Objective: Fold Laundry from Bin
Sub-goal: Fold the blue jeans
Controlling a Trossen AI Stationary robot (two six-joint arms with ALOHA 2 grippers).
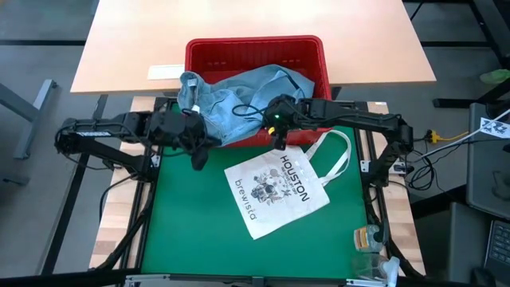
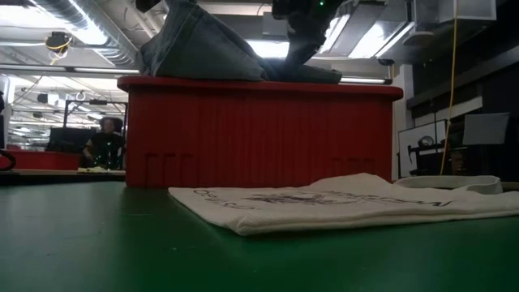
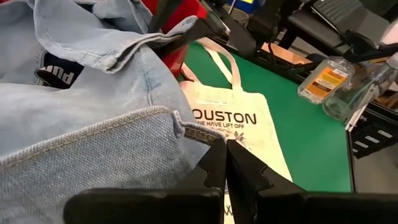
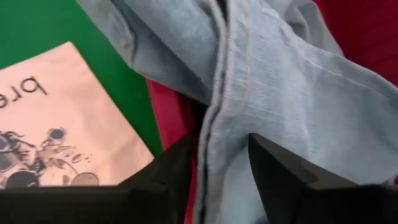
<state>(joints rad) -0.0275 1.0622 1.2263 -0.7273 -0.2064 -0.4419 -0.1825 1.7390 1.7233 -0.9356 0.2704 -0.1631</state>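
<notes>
The red bin stands at the far edge of the green mat. A light blue denim garment spills out of it over the near rim. A navy garment shows beneath the denim. My left gripper is shut at the denim's left end, above the bin's near left corner. My right gripper hovers open over the near rim. Its fingers stand on either side of a seamed denim fold. A white tote bag printed HOUSTON lies flat on the mat. My left gripper seems to pinch the denim's stitched hem edge right at its fingertips, though the exact spot is hard to make out. The fingers slant downward toward the mat. The denim rises from the bin up to the gripper.
Two small clear bottles sit at the mat's near right corner. Behind the bin is a bare wooden tabletop with a paper slip. A person sits in the room beyond. Green mat shows free at the near left.
</notes>
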